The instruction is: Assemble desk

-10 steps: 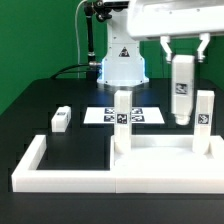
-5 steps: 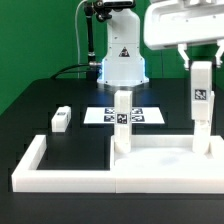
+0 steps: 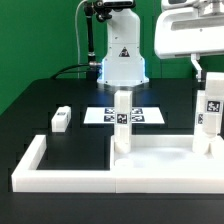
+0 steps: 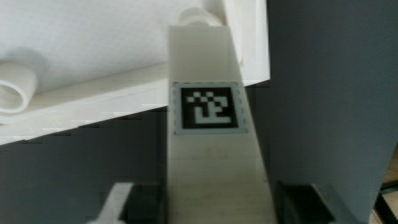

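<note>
**Aloft: one desk leg clamped in the jaws over the tabletop's end**

Seen from the exterior view, the white robot arm (image 3: 190, 35) reaches in at the upper right. Its jaws are closed on a short square white plastic leg (image 3: 213, 105) that bears a black-and-white tag. This leg hangs upright over the end of the flat white plastic tabletop panel (image 3: 160, 158) on the exterior view's right. A second upright leg (image 3: 201, 135) stands on the panel just beside it. The two overlap in the picture, and whether they touch cannot be told. A third upright leg (image 3: 122, 122) stands at the panel's other end. A small white loose leg (image 3: 61, 119) lies on the black surface (image 3: 50, 100), well apart on the exterior view's left. The long white border rail (image 3: 28, 165) runs along the front and up that side, and the panel lies against it. The marker board (image 3: 98, 115) lies flat on the surface behind the third upright leg, with the arm's white base (image 3: 122, 62) beyond it.

From the wrist view, the short square white plastic leg (image 4: 210, 150) runs straight away from the camera with its square tag (image 4: 210, 108) facing the lens. Fingers (image 4: 295, 205) press against its two sides. Past the leg's far end lie pale white parts (image 4: 89, 35) and a round white peg (image 4: 15, 88). Which parts these are cannot be told. The black surface (image 4: 329, 100) shows alongside.
</note>
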Robot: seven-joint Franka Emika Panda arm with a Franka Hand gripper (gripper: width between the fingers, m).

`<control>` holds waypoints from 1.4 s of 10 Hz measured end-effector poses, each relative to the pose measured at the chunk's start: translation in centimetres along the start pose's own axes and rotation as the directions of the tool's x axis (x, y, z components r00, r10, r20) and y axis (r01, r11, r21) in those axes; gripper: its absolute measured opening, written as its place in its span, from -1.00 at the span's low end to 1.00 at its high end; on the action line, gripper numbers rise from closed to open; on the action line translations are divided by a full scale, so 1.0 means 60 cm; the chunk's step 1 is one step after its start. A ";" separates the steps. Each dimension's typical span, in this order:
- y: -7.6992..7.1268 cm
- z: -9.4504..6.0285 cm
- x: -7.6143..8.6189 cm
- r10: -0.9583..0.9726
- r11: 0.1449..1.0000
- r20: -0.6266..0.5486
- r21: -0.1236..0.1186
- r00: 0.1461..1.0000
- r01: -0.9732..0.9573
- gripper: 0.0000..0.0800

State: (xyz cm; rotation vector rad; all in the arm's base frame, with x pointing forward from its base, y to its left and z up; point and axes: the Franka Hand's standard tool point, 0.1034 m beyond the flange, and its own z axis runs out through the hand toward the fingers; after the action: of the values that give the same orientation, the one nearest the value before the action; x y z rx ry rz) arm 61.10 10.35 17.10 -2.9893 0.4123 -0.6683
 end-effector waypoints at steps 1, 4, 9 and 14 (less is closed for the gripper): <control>-0.001 0.000 -0.001 0.000 1.000 0.001 0.002 1.000 0.000 -0.27; -0.016 0.015 0.016 -0.016 1.000 -0.033 0.008 0.999 0.016 -0.27; -0.015 0.057 0.008 -0.025 1.000 -0.019 -0.014 1.000 0.025 -0.27; -0.017 0.067 0.020 -0.029 0.999 -0.032 -0.016 0.999 0.028 -0.27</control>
State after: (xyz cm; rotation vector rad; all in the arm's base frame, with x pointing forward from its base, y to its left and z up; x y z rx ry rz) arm 64.08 10.96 14.04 -3.0080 0.3791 -0.7201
